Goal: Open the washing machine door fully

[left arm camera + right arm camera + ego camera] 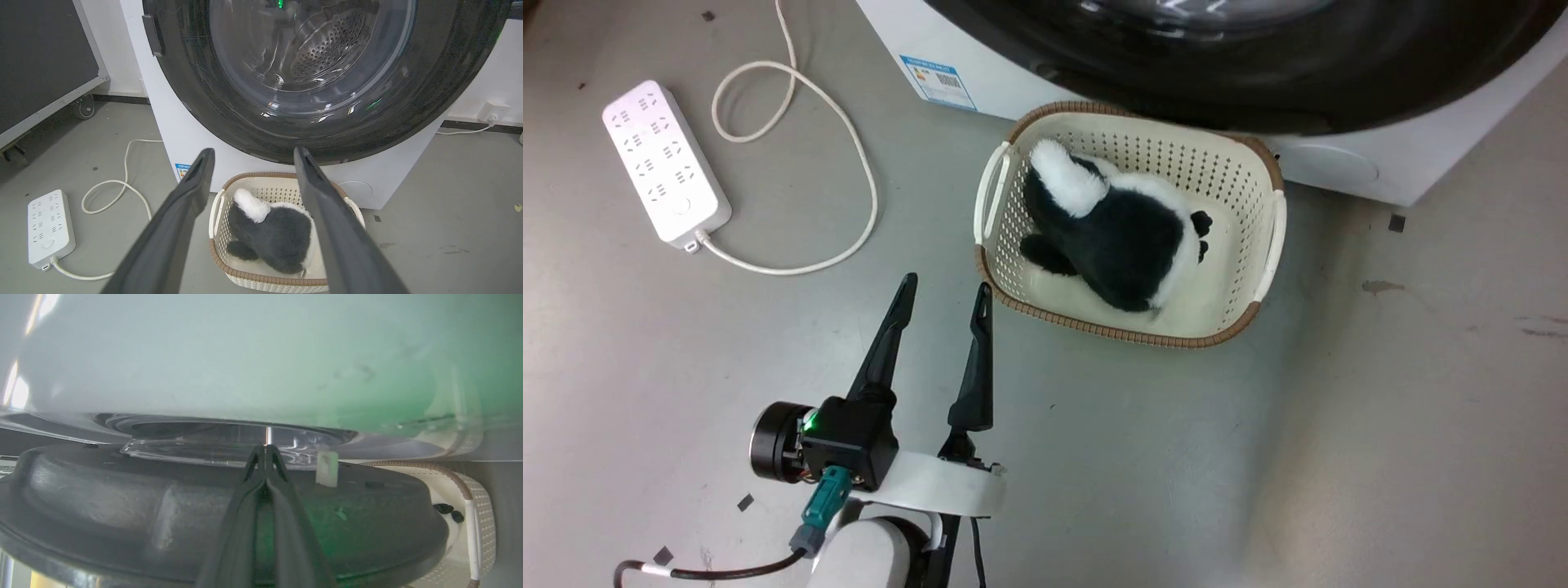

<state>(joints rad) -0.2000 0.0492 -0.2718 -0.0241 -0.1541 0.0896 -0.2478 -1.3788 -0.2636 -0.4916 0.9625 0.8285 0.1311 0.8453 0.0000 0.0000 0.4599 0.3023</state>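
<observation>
A: Nearest first, quick.
B: Left pincer (946, 287), fingers spread wide, nothing in it. It hovers over the floor (1380, 457), tips pointing at the machine, just short of the basket (1272, 237).
A: What's in the basket?
B: A black-and-white plush toy (1127, 237). The basket sits on the floor at the foot of the washing machine (931, 41), partly under the door's lower rim. A power strip (662, 159) and its cord lie well apart, off to the left.
A: And the door?
B: The washing machine door (433, 90) has a glossy black rim and a glass bowl, and hangs above the basket. In the right wrist view I see its dark inner face with the machine's white front behind it, so I judge it's unlatched and ajar. How wide, can't tell.
A: Right pincer?
B: Right pincer (265, 450), fingers pressed together, gripping nothing, tips up by the base of the glass bowl on the door's inner side.
A: Step?
B: Looks like the swing-out phase, with the door off the latch but not fully open.
A: Next move?
B: Probably push the inner face outward along the hinge arc. Contact should be on the dark frame, since the glass looks slippery. The left arm should keep out of the door's sweep.
</observation>
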